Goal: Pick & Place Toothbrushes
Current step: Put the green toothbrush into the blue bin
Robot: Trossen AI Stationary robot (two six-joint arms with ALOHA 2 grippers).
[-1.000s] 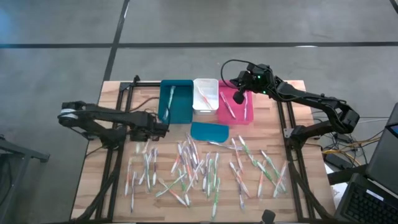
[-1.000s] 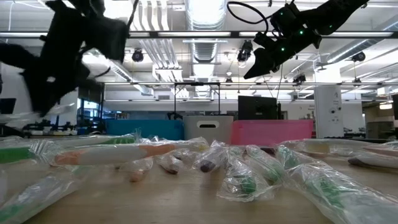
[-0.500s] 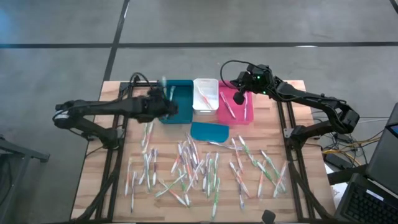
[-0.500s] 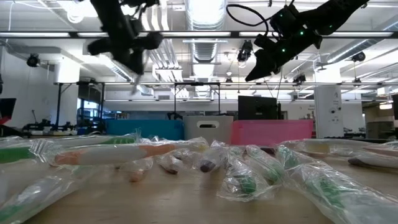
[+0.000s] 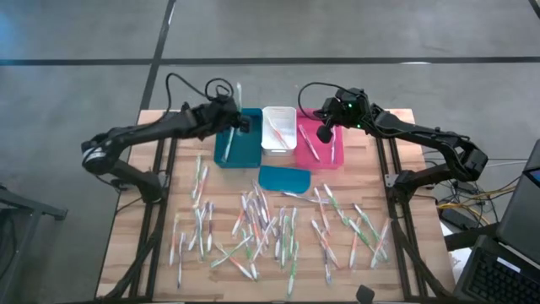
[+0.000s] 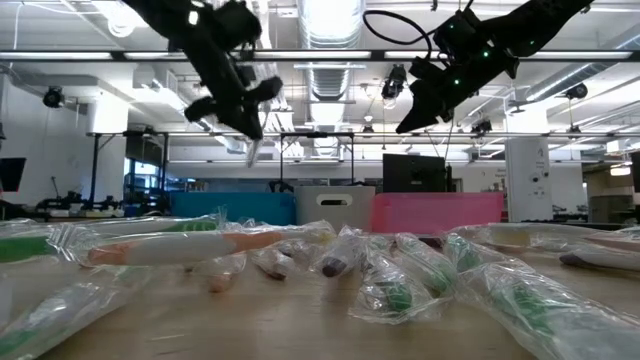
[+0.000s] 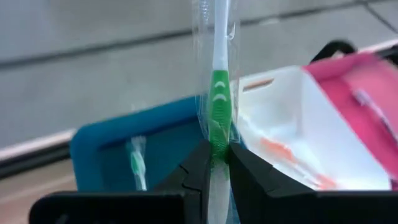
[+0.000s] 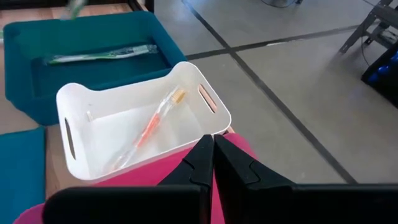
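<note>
My left gripper (image 5: 234, 123) hangs over the teal bin (image 5: 245, 148) at the table's far side, shut on a white-and-green toothbrush (image 7: 218, 93) in a clear wrapper. One green toothbrush (image 7: 137, 165) lies in the teal bin. An orange one (image 8: 151, 128) lies in the white bin (image 5: 278, 128). My right gripper (image 5: 325, 132) is shut and holds nothing above the pink bin (image 5: 319, 150), where two toothbrushes lie. Several wrapped toothbrushes (image 5: 270, 228) lie scattered on the wooden table. My left gripper pinches the toothbrush's green grip section (image 7: 217, 144) between its two fingers, through the clear wrapper. The fingers come slanting down from the table's left and lie across the brush. The brush is lifted clear, and its lower end (image 6: 253, 153) sticks out below the fingers.
A flat teal lid-like piece (image 5: 283, 178) lies in front of the bins. The three bins stand side by side at the far edge. Black frame rails (image 5: 160, 194) run along both table sides. In the low view, wrapped toothbrushes (image 6: 390, 275) fill the foreground.
My left gripper has risen from the table's left side and swung toward the far edge and the right, to above the teal bin. It turned as it went and carried the toothbrush clear of the table.
</note>
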